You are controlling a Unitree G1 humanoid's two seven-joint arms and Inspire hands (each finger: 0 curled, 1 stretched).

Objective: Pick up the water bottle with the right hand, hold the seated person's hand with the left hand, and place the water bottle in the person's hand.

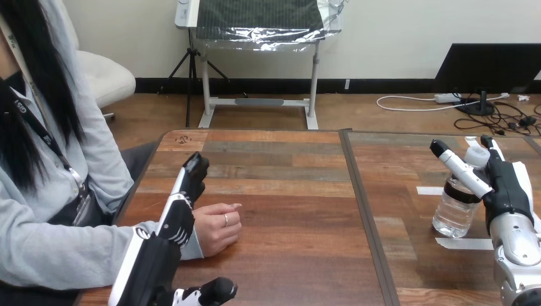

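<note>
The table was a wooden top of planks in mixed browns, split by a dark seam that ran from the far edge toward the near edge, a little right of the middle. The wider part left of the seam was bare wood except at its left end, where the person's hand lay loosely curled on the planks with its knuckles toward the seam. The left hand stood just over the person's wrist, hiding it. Its fingers were straight, pointed toward the far edge and closed on nothing. Its thumb stuck out low toward the near edge, apart from the person's hand. Whether the left hand touched the wrist could not be told. Right of the seam, two strips of white tape lay flat on the wood, one farther and one nearer. The bottle stood upright on the table between them, clear, with a white cap. The right hand was at the bottle's right side, touching it. Its fingers were straight rather than curled, and one finger lay slantwise across the front of the bottle just below the cap, covering part of the neck. The bottle and the person's hand were well apart, with the seam and much bare wood between them.
</note>
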